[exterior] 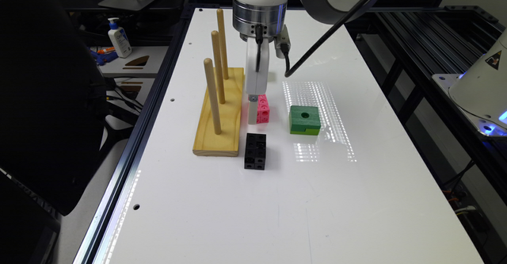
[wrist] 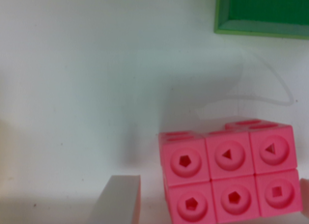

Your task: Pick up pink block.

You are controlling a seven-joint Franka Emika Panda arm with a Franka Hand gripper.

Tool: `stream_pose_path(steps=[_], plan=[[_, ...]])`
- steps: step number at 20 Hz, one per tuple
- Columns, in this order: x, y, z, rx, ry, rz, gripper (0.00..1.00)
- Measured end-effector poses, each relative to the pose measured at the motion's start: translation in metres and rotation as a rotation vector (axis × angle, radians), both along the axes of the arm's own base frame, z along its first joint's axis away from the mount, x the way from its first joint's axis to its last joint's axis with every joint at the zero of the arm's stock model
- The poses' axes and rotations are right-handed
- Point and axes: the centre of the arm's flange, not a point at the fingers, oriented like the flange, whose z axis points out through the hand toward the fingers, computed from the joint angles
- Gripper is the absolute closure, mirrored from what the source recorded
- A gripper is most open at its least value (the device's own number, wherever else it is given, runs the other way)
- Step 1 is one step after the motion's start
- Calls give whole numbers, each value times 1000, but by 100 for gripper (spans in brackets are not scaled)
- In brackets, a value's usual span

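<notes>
The pink block (exterior: pixel 263 109), an oblong of joined cubes with round holes, rests on the white table (exterior: pixel 277 200) between the wooden peg stand and the green block. My gripper (exterior: pixel 257 113) is lowered to table height around it. In the wrist view the pink block (wrist: pixel 229 178) lies between the two pale fingertips (wrist: pixel 121 200). A gap shows between that fingertip and the block, while the other fingertip sits at the block's far end. The gripper is open.
A wooden base with three upright pegs (exterior: pixel 220 113) stands close on the exterior view's left of the gripper. A black block (exterior: pixel 255 151) lies just in front. A green block with a hole (exterior: pixel 305 120) sits to the right, its edge (wrist: pixel 263 11) in the wrist view.
</notes>
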Motion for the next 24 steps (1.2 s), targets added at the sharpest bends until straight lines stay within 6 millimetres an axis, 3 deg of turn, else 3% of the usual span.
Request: stream_pose_path(steps=[14, 18, 22, 23, 24], plan=[[-3, 2, -3, 1, 10, 4, 0], [-7, 2, -17, 1, 23, 4, 0], [-7, 3, -17, 1, 23, 5, 0], [-7, 2, -17, 1, 23, 5, 100], [-7, 2, -17, 1, 23, 5, 100]])
